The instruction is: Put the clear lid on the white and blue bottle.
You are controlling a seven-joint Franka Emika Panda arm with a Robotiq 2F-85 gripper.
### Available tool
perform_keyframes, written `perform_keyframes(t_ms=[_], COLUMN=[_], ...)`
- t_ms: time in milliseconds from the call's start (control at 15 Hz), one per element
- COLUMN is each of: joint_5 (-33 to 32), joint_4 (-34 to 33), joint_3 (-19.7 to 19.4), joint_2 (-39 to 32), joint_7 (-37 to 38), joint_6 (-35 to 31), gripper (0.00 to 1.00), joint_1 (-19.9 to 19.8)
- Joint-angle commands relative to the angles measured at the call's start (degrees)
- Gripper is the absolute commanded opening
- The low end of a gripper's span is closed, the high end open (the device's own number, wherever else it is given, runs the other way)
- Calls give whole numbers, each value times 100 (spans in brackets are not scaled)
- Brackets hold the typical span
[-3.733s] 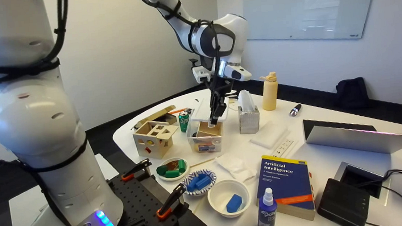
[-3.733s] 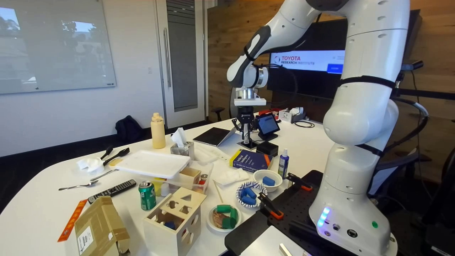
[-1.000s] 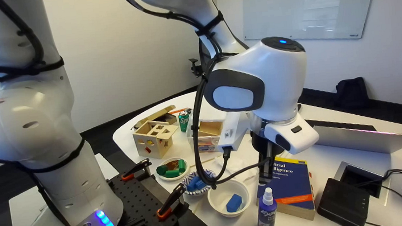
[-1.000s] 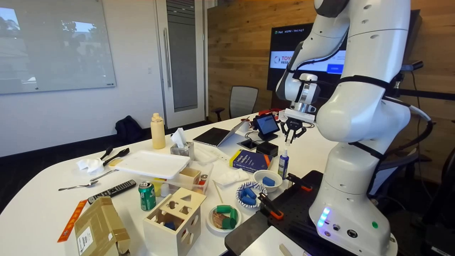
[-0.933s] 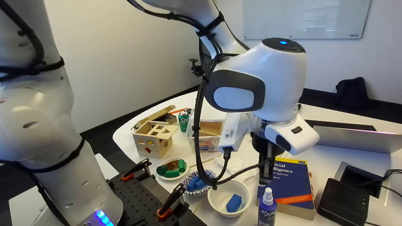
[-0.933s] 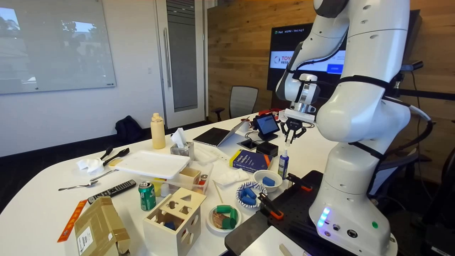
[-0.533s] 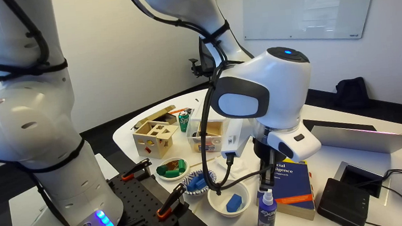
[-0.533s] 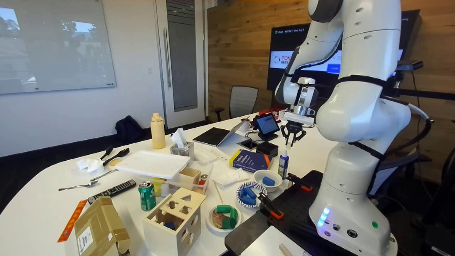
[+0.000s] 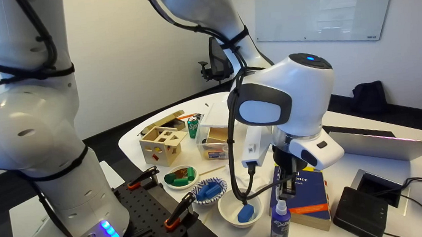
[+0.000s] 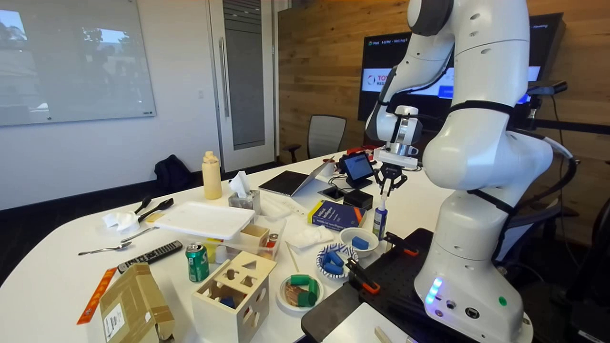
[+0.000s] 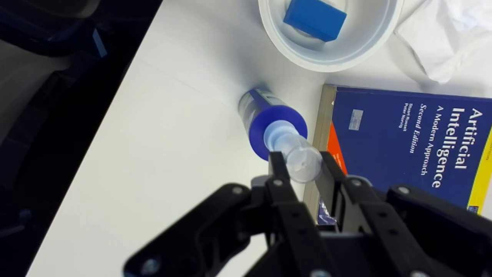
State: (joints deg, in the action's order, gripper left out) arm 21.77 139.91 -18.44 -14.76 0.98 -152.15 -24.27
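The white and blue bottle (image 9: pixel 280 227) stands upright beside the blue book, a white spray top above its dark blue body; it also shows in an exterior view (image 10: pixel 380 223) and the wrist view (image 11: pixel 277 111). My gripper (image 11: pixel 301 161) is shut on the clear lid (image 11: pixel 304 164), one finger on each side. In an exterior view the gripper (image 10: pixel 386 189) is straight above the bottle. The lid's lower end overlaps the white top in the wrist view; I cannot tell how far it is around it. In an exterior view the gripper (image 9: pixel 287 194) hides most of the lid.
The blue book (image 9: pixel 306 198) lies close beside the bottle. A white bowl (image 9: pixel 225 214) with a blue block stands near. A patterned bowl (image 10: pixel 320 261), a black box (image 10: pixel 358 199) and an orange-tipped clamp (image 10: pixel 402 244) are around. A cream bottle (image 10: pixel 212 176) stands far off.
From over the plastic box and laptop area, my gripper has travelled to above the bottle with the lid held. In the last second it has sunk lower, bringing the lid to the bottle's white top.
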Motion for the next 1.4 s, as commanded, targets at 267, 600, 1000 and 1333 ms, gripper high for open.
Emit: perform_keyframes(t_ms=[267, 600, 1000, 1333], joint_5=[371, 422, 433, 112], joint_4=[-479, -635, -675, -611], joint_3=[293, 464, 430, 192], joint_2=[-462, -584, -630, -563], joint_7=[-460, -604, -595, -195], joint_6=[69, 232, 718, 787], gripper=[6, 6, 6, 6], joint_1=[-336, -482, -558, -377])
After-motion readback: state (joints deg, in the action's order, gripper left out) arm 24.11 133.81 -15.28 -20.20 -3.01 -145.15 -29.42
